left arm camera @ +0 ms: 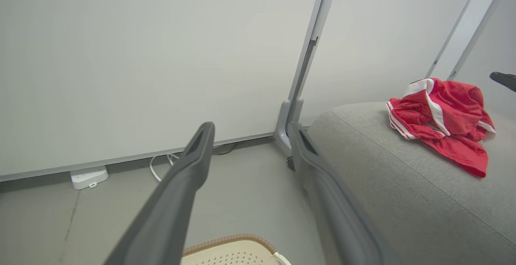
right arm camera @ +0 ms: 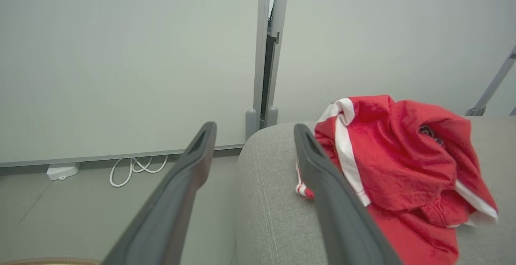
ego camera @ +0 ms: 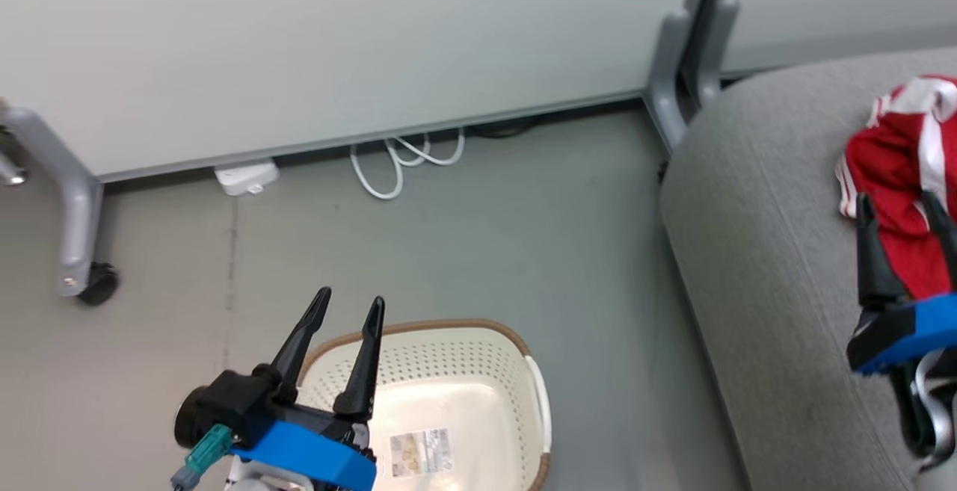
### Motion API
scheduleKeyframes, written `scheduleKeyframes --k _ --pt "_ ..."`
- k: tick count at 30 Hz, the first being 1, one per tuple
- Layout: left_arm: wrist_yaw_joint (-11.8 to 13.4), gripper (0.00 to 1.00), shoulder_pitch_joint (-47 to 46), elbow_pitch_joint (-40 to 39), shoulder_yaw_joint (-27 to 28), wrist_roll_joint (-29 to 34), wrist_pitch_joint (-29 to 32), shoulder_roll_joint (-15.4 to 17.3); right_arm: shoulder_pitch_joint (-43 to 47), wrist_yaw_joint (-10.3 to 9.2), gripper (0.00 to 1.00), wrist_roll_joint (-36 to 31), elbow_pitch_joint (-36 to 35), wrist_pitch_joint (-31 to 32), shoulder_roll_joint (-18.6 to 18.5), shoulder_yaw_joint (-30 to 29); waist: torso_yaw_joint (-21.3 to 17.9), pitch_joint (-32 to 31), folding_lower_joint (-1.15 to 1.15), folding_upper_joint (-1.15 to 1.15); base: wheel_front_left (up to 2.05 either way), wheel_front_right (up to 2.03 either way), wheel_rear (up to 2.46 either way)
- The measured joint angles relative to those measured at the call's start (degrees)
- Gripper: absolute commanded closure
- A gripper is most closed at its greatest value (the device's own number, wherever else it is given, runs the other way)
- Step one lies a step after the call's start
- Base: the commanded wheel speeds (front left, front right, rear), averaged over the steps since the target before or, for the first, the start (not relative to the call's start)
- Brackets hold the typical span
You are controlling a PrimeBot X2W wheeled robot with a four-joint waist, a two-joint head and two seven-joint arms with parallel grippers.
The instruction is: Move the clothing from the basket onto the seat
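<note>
The red clothing (ego camera: 901, 177) with white stripe trim lies crumpled on the grey seat (ego camera: 755, 252) at the right; it also shows as a heap (left arm camera: 441, 122) and close up (right arm camera: 399, 164). My right gripper (ego camera: 897, 203) hangs open just above the seat, its fingers in front of the clothing and nothing between them. The cream basket (ego camera: 478, 371) with its brown rim stands on the floor at the bottom, only a paper label lying inside. My left gripper (ego camera: 350, 304) is open over the basket's far left rim, holding nothing.
A pale partition wall runs along the back with grey metal posts (ego camera: 673, 65). A white cable loop (ego camera: 404, 158) and a white power block (ego camera: 245, 177) lie at its foot. A grey wheeled leg (ego camera: 75, 229) stands at the left.
</note>
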Motion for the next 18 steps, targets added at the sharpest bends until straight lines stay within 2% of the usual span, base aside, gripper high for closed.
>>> scheduleKeyframes --k 7,18 --pt "0.0 0.00 2.8 1.2 3.6 0.0 0.0 -0.6 8.7 0.00 0.00 -2.7 -9.2 1.2 5.0 0.4 4.0 -3.6 0.01 0.00 0.00 0.00 0.00" --pt "0.0 0.00 5.7 2.6 9.9 0.6 0.0 -1.3 17.0 -0.01 0.00 -4.1 -13.4 0.4 9.3 4.6 6.7 -6.9 0.02 0.00 0.00 0.00 0.00"
